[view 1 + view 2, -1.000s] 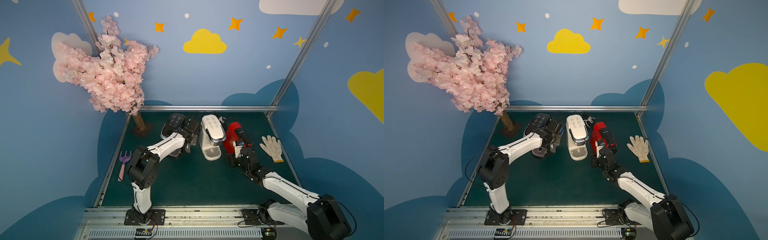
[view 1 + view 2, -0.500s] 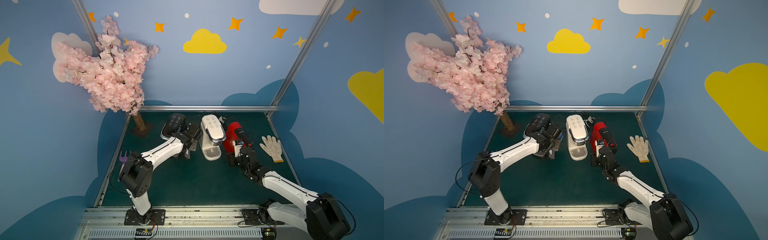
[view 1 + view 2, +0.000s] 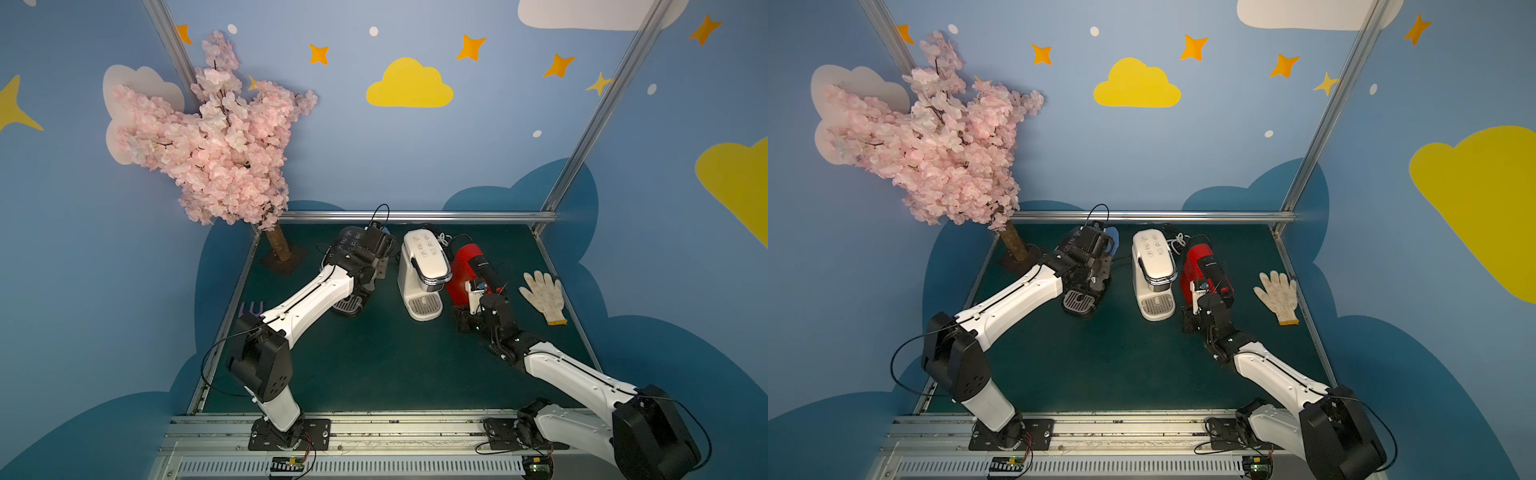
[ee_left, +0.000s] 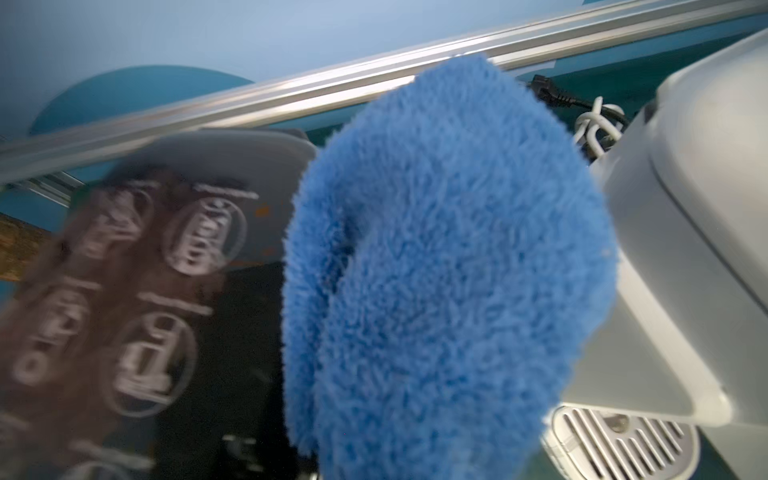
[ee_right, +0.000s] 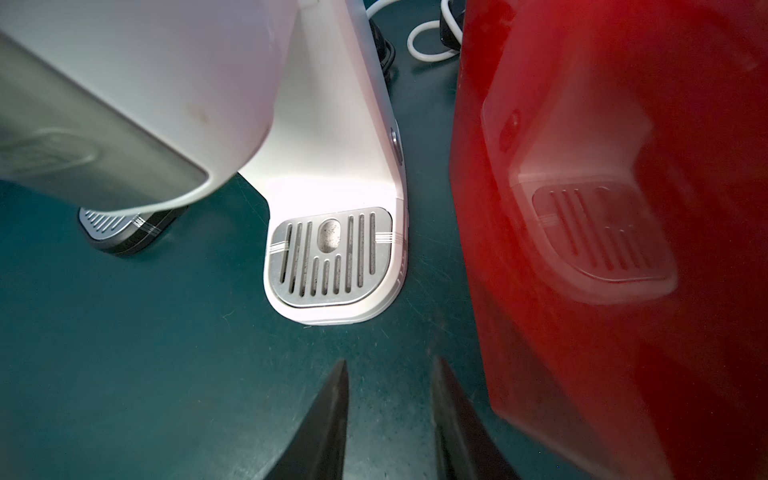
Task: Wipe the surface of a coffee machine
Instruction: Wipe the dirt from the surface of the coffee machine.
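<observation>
Beside left gripper (image 3: pixel 1106 249), perhaps: coffee machine (image 3: pixel 1152 259)

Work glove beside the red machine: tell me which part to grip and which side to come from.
Grip the yellow-edged cuff of the work glove, coming down from above on the front side. It lies flat on the mat with the cuff toward the front, so that edge is nearest. The open right gripper is probably the better placed one.

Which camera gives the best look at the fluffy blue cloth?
Left wrist view: the fluffy blue cloth fills the middle of the frame. In a top view only a blue sliver shows; the right wrist view shows none.
</observation>
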`<act>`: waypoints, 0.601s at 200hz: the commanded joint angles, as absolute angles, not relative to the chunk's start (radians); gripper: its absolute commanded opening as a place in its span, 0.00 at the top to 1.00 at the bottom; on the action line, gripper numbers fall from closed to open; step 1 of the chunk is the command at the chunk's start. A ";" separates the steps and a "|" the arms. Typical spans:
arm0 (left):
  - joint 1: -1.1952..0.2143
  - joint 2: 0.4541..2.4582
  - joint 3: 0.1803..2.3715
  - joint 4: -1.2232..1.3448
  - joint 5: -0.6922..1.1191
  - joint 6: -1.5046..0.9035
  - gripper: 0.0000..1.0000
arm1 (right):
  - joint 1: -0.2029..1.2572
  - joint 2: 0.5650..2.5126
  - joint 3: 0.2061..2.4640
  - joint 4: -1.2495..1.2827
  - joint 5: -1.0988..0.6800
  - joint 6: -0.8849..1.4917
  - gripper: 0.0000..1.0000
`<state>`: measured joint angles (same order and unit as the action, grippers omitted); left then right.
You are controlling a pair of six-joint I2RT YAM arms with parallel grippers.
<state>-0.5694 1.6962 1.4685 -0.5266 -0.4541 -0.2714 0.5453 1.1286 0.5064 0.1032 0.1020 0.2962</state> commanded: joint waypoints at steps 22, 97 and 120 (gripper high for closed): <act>-0.561 1.750 1.353 -0.525 -0.359 -0.362 0.97 | 0.550 1.109 0.530 0.098 0.126 0.299 0.66; -0.585 1.740 1.220 -0.555 -0.303 -0.426 0.97 | 0.551 1.104 0.528 0.097 0.120 0.301 0.66; -0.608 1.715 1.218 -0.592 -0.354 -0.418 0.97 | 0.550 1.101 0.528 0.095 0.120 0.300 0.66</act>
